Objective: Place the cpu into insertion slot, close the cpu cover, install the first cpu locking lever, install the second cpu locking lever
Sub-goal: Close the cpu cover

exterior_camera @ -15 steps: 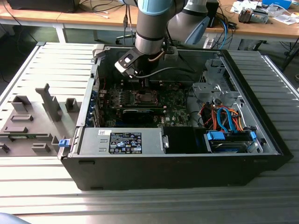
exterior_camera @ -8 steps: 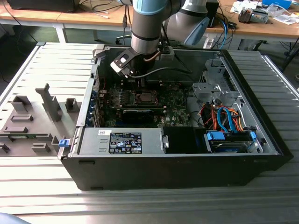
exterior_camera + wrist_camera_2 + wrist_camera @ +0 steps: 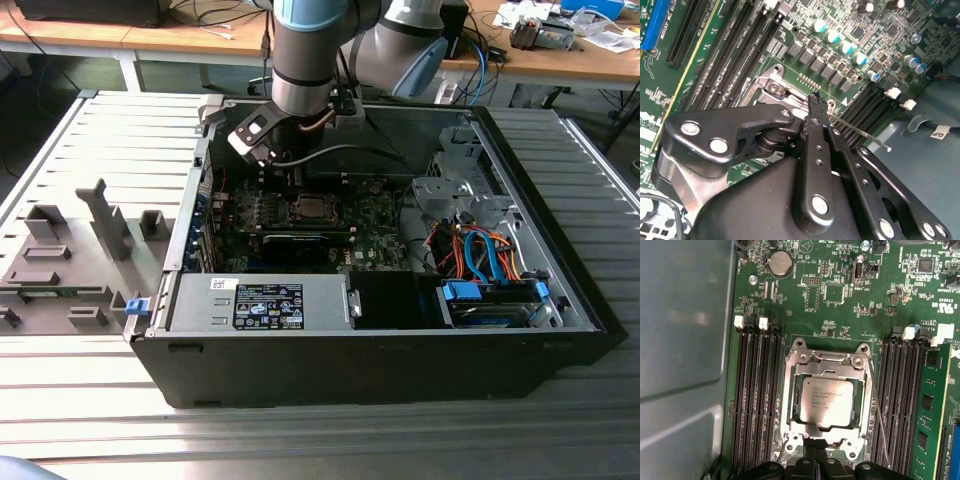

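Note:
The cpu, a silver-grey square, lies flat in the insertion slot, whose contact field is hidden beneath it. The cpu cover is down over the chip, which shows through its window. One thin wire lever runs along one side of the socket and splays away from it at its free end. A second wire lever sticks out from the socket's corner by my gripper. My gripper is shut, its black fingertips side by side just above the socket's edge with nothing between them. The second wrist view shows my gripper over the socket's corner. In the exterior view the cpu sits below the arm.
Long black memory slots flank the socket, with a green memory module on one side. The grey case wall stands close by. The exterior view has the black graphics card, power supply and drive cables.

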{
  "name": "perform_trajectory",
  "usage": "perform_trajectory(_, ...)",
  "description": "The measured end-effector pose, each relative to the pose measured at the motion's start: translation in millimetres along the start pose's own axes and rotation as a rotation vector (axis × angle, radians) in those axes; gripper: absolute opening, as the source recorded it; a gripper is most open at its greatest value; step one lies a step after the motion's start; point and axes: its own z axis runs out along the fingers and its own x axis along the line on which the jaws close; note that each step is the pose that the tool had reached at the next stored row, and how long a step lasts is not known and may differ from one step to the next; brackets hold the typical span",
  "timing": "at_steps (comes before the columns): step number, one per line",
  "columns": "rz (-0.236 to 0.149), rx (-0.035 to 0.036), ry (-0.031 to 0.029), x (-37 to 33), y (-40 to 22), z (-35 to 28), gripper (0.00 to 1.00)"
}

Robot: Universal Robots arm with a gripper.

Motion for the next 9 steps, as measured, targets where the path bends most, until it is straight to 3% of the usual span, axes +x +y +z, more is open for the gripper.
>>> perform_trajectory(9, 0.0, -0.0005, 0.0, 1.2, -11.9, 0.7, 0.11)
